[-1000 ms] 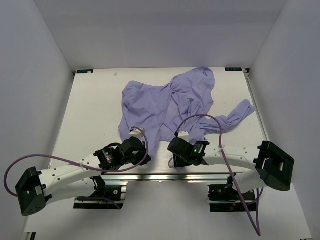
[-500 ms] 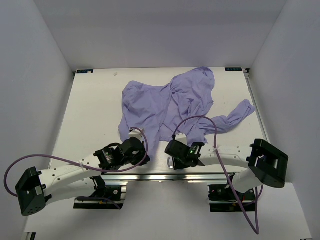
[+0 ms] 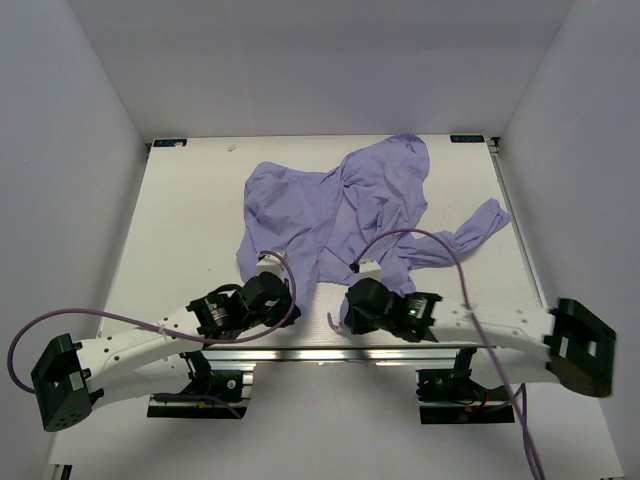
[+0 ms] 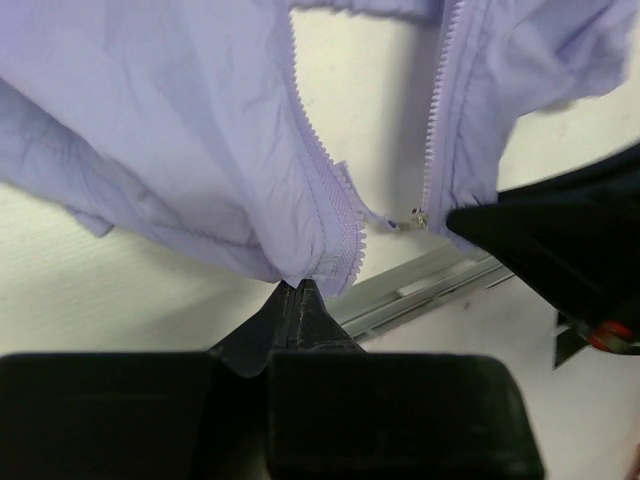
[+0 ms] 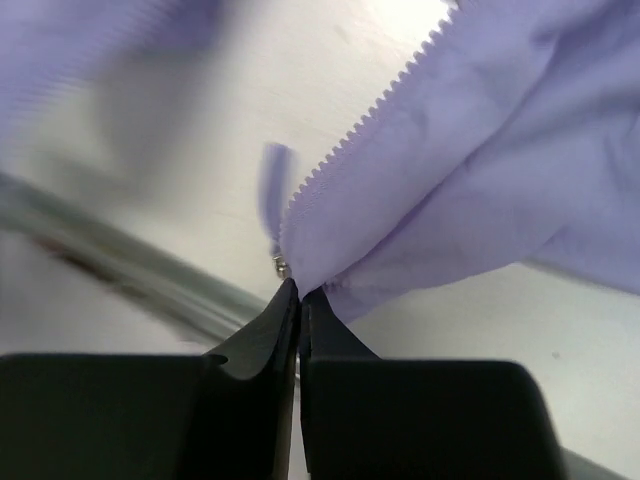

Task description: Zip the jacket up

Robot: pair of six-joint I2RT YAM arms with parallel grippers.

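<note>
The lavender jacket [image 3: 345, 205] lies crumpled and unzipped across the middle and far right of the table. My left gripper [image 4: 298, 286] is shut on the bottom corner of the jacket's one front panel, right at its zipper teeth [image 4: 325, 180]. My right gripper [image 5: 300, 290] is shut on the bottom corner of the other panel, beside a small metal zipper end [image 5: 282, 266]. In the top view both grippers sit at the jacket's near hem, the left [image 3: 268, 290] and the right [image 3: 360, 300] about a hand apart. The zipper is open.
A metal rail [image 3: 330, 352] runs along the table's near edge just on the near side of both grippers. One sleeve [image 3: 478, 228] trails toward the right edge. White walls enclose the table on three sides. The right arm's purple cable [image 3: 440, 245] loops over the jacket's near part.
The right arm has swung its elbow out to the right and lower, and its wrist shifted slightly right. The right wrist view is blurred with motion. The left arm has barely moved.
</note>
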